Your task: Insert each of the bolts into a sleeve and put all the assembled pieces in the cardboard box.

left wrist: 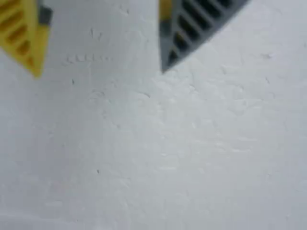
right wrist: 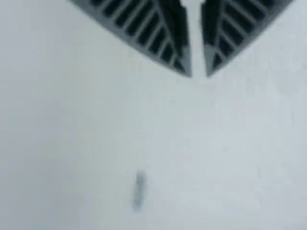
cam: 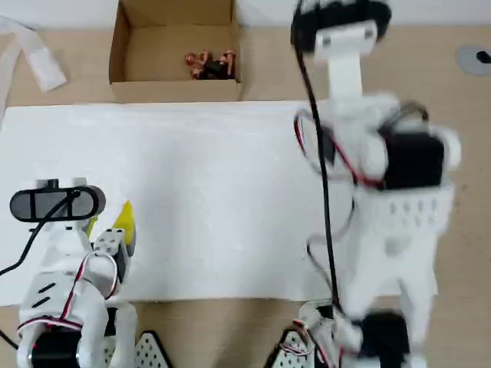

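Presently, the assembled pieces (cam: pixel 209 64) are noted inside the cardboard box (cam: pixel 123 54). The left gripper (left wrist: pixel 99 72) is spread wide and the right gripper (right wrist: pixel 197 74) pinched on nothing, both over the white mat (cam: pixel 215 199). A piece hidden beneath an arm may be overlooked.

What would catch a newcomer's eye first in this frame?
A small cluster of copper-coloured pieces lies in the cardboard box, near its right wall, just beyond the white mat. The left gripper hangs open over the mat's near left part, and the right gripper is shut above the mat with nothing in it.
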Robot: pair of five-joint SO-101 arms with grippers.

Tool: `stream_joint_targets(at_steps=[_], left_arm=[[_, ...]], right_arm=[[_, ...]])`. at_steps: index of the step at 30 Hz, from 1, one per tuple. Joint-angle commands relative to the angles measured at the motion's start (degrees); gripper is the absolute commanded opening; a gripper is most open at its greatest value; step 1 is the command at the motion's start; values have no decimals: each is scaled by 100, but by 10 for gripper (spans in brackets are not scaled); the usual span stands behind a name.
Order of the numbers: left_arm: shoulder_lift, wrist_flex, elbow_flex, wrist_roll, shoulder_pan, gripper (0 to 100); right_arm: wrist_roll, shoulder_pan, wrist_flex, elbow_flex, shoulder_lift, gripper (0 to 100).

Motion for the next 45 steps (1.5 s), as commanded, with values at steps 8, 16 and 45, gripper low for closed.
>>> stream_joint_targets(at_steps=[8,16,45], left_arm=[[-31,-756,818,9,-141,174],[-40,-1248,1609,9,-695,171],[-40,-1266,3007,44,-712,16]], right_arm=[[18,488,-1257,3741,-2818,10],[818,743,-2708,6510,-4541,10],[818,743,-3235,10976,-8453,10]])
